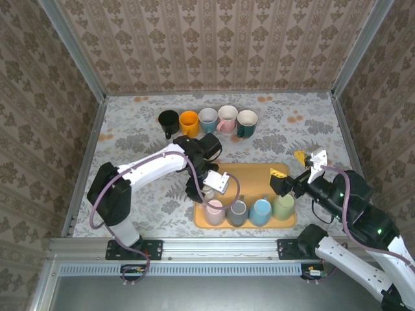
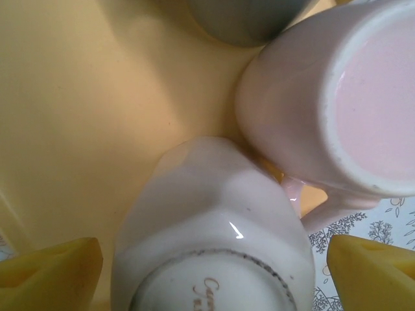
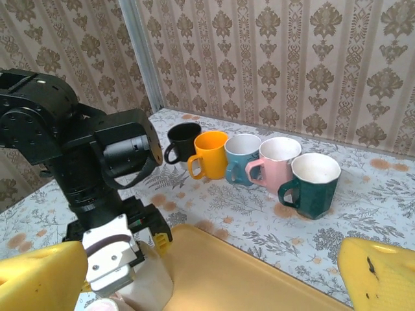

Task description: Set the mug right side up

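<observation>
Mug [image 2: 214, 220] you are after looks to be the white one. It stands base-up on the yellow tray [image 1: 256, 175], at the tray's left end, just behind the row of mugs along the near edge. From the left wrist you see its foot ring and a scrap of lettering facing the camera, so by my reading none of the turn is done yet. Your left gripper [image 2: 212, 275] hangs over it with its jaws wide. The yellow fingers [image 2: 52, 272] sit one on either side of the base and neither touches the china, so the grasp is not made. A pink mug [image 2: 363, 97], also bottom-up, sits touching or very nearly touching the white one. A grey mug [image 2: 246, 16] is just beyond, so you have little room there. Your right gripper [image 1: 288, 164] hovers above the tray's right end, near the green mug [image 1: 283, 206], with its jaws fully apart and holding nothing. At the back of the worktop [image 1: 130, 142] a line of mugs already stands mouth-up, from the black mug [image 1: 168, 120] to the teal mug [image 1: 247, 123]. What is left, as I judge it, is everything that counts: close on the white mug, lift it clear of its neighbours, roll it over and set it down on its base.
</observation>
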